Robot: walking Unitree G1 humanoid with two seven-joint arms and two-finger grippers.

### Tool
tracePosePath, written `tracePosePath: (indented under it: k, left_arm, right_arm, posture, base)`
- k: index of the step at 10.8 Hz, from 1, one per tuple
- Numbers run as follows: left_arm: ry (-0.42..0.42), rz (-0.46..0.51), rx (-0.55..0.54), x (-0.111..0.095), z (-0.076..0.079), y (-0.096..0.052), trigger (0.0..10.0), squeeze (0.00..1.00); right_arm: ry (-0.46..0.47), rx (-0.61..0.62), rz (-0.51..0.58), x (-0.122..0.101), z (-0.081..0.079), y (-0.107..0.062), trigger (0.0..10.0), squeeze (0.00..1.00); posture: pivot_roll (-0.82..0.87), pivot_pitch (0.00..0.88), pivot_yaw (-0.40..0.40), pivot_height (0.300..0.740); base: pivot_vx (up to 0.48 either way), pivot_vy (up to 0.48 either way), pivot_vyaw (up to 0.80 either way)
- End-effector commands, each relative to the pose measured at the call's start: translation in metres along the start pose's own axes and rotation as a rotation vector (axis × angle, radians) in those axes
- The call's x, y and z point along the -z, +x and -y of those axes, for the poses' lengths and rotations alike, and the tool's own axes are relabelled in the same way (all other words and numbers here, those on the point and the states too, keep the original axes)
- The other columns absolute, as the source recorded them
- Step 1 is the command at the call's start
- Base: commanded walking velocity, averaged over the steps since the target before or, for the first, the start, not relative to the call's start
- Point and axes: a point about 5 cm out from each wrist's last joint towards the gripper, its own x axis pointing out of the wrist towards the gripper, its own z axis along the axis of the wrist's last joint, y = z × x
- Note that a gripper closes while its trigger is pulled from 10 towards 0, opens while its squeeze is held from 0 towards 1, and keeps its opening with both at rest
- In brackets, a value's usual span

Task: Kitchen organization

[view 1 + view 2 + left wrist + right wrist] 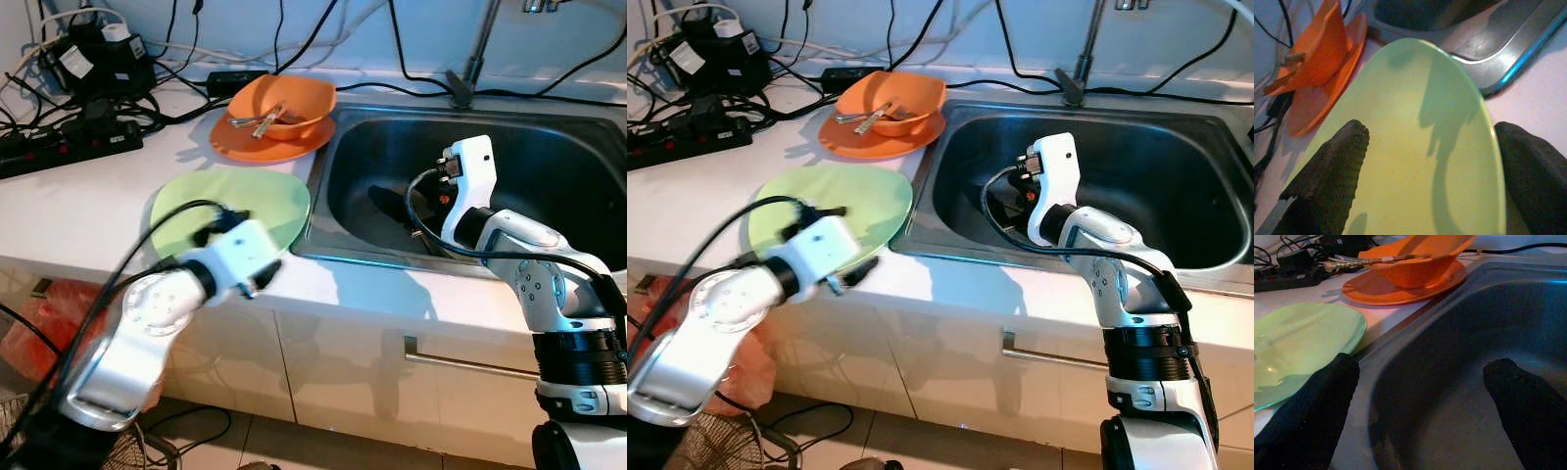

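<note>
Head views: bright, even light; white counter near overexposure. Arm shadows fall toward 7 o'clock across the cabinet front. Sink basin dark, with pale glare on its rim at 6 o'clock. Left arm softly blurred. Wrist views: dimmer, grainy; black fingers out of focus; soft shadow across the green plate.
</note>
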Motion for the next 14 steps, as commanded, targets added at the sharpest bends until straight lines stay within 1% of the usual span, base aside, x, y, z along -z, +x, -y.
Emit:
tracePosePath:
  k: [1, 2, 3, 4, 6, 7, 8, 9, 10, 12, 14]
  left_arm:
    - [0.006, -0.115, 0.020, 0.023, 0.005, -0.002, 10.0, 0.00]
    - [0.017, -0.145, 0.006, 0.031, 0.003, -0.002, 10.0, 0.00]
    - [0.016, -0.158, -0.002, 0.036, 0.002, 0.001, 10.0, 0.00]
    - [0.026, -0.171, 0.000, 0.040, 0.002, 0.004, 10.0, 0.00]
    - [0.025, -0.165, -0.002, 0.040, 0.002, 0.009, 10.0, 0.00]
    - [0.033, -0.164, 0.008, 0.041, 0.003, 0.011, 10.0, 0.00]
    - [0.032, -0.161, 0.019, 0.043, 0.003, 0.012, 10.0, 0.00]
    - [0.030, -0.160, 0.025, 0.043, 0.004, 0.013, 5.8, 0.00]
    - [0.015, -0.177, 0.075, 0.052, 0.013, 0.013, 0.0, 0.00]
    - [0.013, -0.184, 0.108, 0.056, 0.023, 0.013, 0.0, 0.00]
    - [0.010, -0.182, 0.118, 0.057, 0.025, 0.014, 0.0, 0.00]
  right_arm:
    - [-0.003, -0.016, 0.010, -0.005, -0.005, 0.000, 10.0, 1.00]
    - [0.016, -0.046, 0.016, -0.006, -0.010, 0.001, 10.0, 1.00]
    - [0.022, -0.156, -0.002, -0.004, -0.022, -0.002, 10.0, 1.00]
    - [0.010, -0.264, -0.038, 0.003, -0.035, -0.009, 10.0, 1.00]
    - [-0.014, -0.348, -0.085, 0.014, -0.042, -0.019, 10.0, 1.00]
    - [-0.032, -0.360, -0.107, 0.017, -0.040, -0.023, 10.0, 0.95]
    - [-0.041, -0.351, -0.116, 0.017, -0.037, -0.025, 10.0, 0.95]
    - [-0.042, -0.352, -0.118, 0.017, -0.037, -0.026, 10.0, 0.95]
    - [-0.047, -0.353, -0.118, 0.018, -0.038, -0.025, 10.0, 0.94]
    - [-0.053, -0.360, -0.122, 0.019, -0.039, -0.025, 10.0, 0.95]
    - [-0.054, -0.362, -0.124, 0.019, -0.039, -0.025, 10.0, 0.95]
  posture:
    - [0.09, 0.059, 0.062, 0.740]
    - [0.09, 0.058, 0.062, 0.740]
    - [0.09, 0.058, 0.062, 0.740]
    - [0.08, 0.058, 0.063, 0.740]
    - [0.08, 0.055, 0.063, 0.740]
    - [0.07, 0.053, 0.064, 0.740]
    - [0.07, 0.051, 0.064, 0.740]
    - [0.07, 0.051, 0.064, 0.740]
    - [0.07, 0.048, 0.066, 0.740]
    - [0.07, 0.049, 0.063, 0.740]
    - [0.07, 0.050, 0.063, 0.740]
  base:
    - [0.000, 0.000, 0.00]
    - [0.000, 0.000, 0.00]
    - [0.000, 0.000, 0.00]
    - [0.000, 0.000, 0.00]
    - [0.000, 0.000, 0.00]
    - [0.000, 0.000, 0.00]
    - [0.000, 0.000, 0.00]
    - [0.000, 0.000, 0.00]
    - [0.000, 0.000, 0.00]
    - [0.000, 0.000, 0.00]
    - [0.000, 0.000, 0.00]
